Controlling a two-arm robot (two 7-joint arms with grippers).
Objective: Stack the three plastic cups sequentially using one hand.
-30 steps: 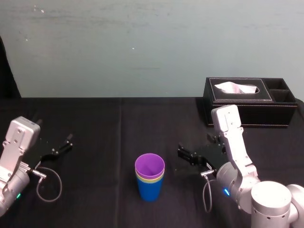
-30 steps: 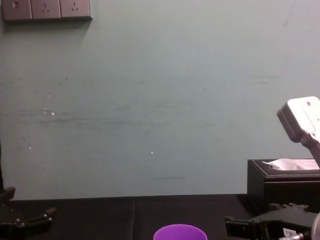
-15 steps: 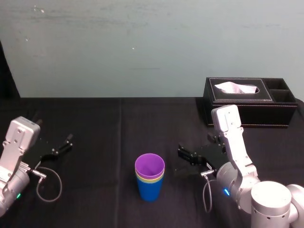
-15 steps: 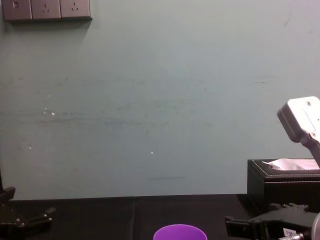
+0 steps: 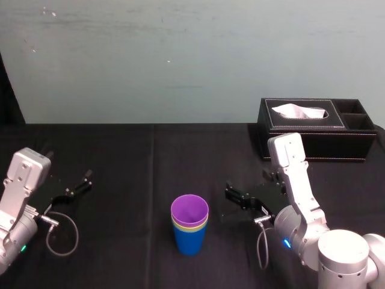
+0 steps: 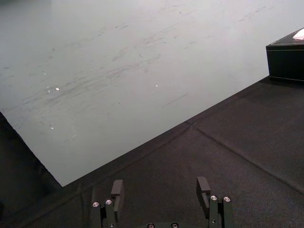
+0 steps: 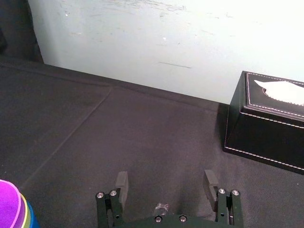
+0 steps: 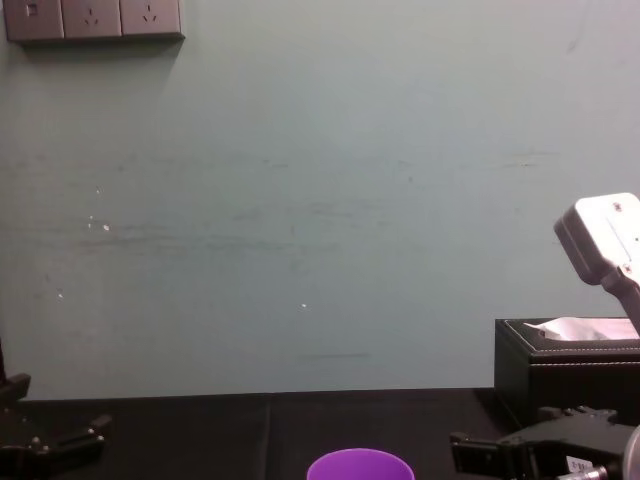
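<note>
The three plastic cups (image 5: 190,226) stand nested in one upright stack on the black table: blue outermost, yellow-green in it, purple innermost. The purple rim (image 8: 360,465) shows at the bottom of the chest view, and the stack's edge (image 7: 10,209) shows in the right wrist view. My right gripper (image 5: 231,193) hovers just right of the stack, apart from it, open with nothing between its fingers (image 7: 121,183). At the table's left my left gripper (image 5: 86,177) is parked, also open and empty (image 6: 161,187).
A black tissue box (image 5: 316,127) with a white tissue stands at the back right, behind the right arm. A loose cable (image 5: 60,235) loops beside the left arm. The pale wall runs along the table's far edge.
</note>
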